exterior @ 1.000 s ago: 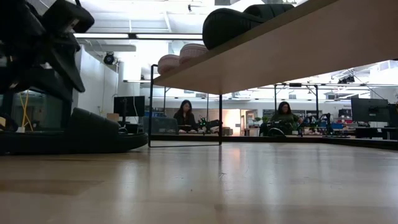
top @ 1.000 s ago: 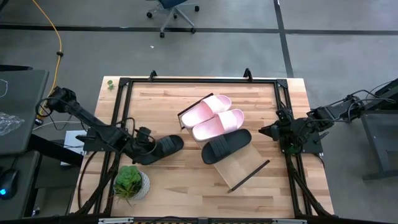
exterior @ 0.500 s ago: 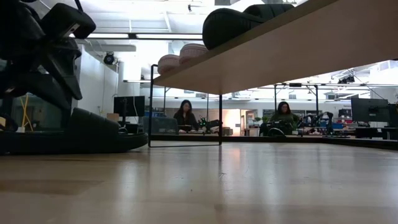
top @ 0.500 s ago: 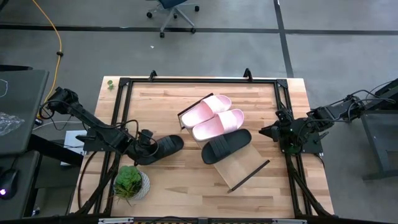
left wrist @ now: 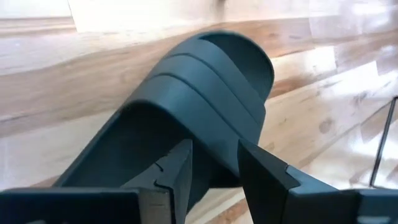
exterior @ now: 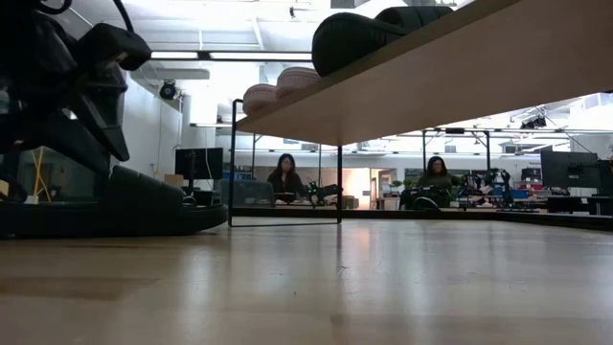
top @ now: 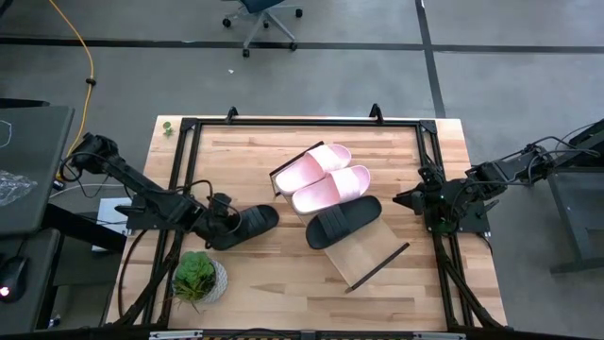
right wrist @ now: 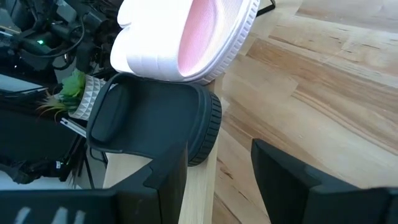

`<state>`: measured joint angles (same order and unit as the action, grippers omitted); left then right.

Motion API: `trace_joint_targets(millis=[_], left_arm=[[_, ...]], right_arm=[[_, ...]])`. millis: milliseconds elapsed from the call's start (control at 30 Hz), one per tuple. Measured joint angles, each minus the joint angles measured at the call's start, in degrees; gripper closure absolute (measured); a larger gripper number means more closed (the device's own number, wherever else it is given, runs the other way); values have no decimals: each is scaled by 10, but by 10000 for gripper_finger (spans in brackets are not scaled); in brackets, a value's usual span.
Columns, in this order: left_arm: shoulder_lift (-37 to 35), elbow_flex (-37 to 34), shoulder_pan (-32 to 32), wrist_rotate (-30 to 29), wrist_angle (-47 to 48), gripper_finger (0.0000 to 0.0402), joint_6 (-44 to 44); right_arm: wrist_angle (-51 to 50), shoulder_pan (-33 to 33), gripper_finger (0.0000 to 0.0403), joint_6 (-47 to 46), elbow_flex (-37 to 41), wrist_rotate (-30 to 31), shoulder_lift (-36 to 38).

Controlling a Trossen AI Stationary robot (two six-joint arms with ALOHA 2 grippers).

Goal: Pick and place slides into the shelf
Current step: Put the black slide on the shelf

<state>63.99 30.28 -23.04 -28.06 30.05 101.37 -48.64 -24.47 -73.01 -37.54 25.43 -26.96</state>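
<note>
The shelf (top: pixel 374 249) lies slantwise at mid-table. It carries two pink slides (top: pixel 315 162) (top: pixel 331 188) and one black slide (top: pixel 342 222) side by side. Another black slide (top: pixel 251 222) rests sole-down on the table to the shelf's left. My left gripper (top: pixel 223 223) is part open above this slide. My right gripper (top: pixel 409 199) hangs open at the table's right edge. It points toward the shelf and has nothing between its fingers (right wrist: pixel 283 177). My left gripper hovers over the black slide (left wrist: pixel 214 158) near the strap. Both fingers are still above the slide. The fingers slant down from the table's left side. The slide's sole lies on the table (exterior: pixel 105 213).
A small potted plant (top: pixel 198 277) stands near the front left corner, close to my left arm. Black frame rails (top: pixel 179 170) run along the table's edges. People sit in the room beyond the table (exterior: pixel 285 177). Bare wood lies in front of the shelf.
</note>
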Motion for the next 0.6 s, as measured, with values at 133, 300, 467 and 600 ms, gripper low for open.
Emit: trace_joint_targets(millis=[133, 300, 467, 600], left_arm=[[0, 0, 10, 0, -2, 284, -2], [4, 0, 10, 0, -3, 284, -3], [27, 0, 9, 8, -42, 284, -4], [55, 0, 9, 11, -69, 284, -4]], right_arm=[[0, 0, 234, 0, 0, 0, 0], [0, 0, 234, 0, 0, 0, 0], [0, 0, 234, 0, 0, 0, 0], [0, 0, 234, 0, 0, 0, 0]])
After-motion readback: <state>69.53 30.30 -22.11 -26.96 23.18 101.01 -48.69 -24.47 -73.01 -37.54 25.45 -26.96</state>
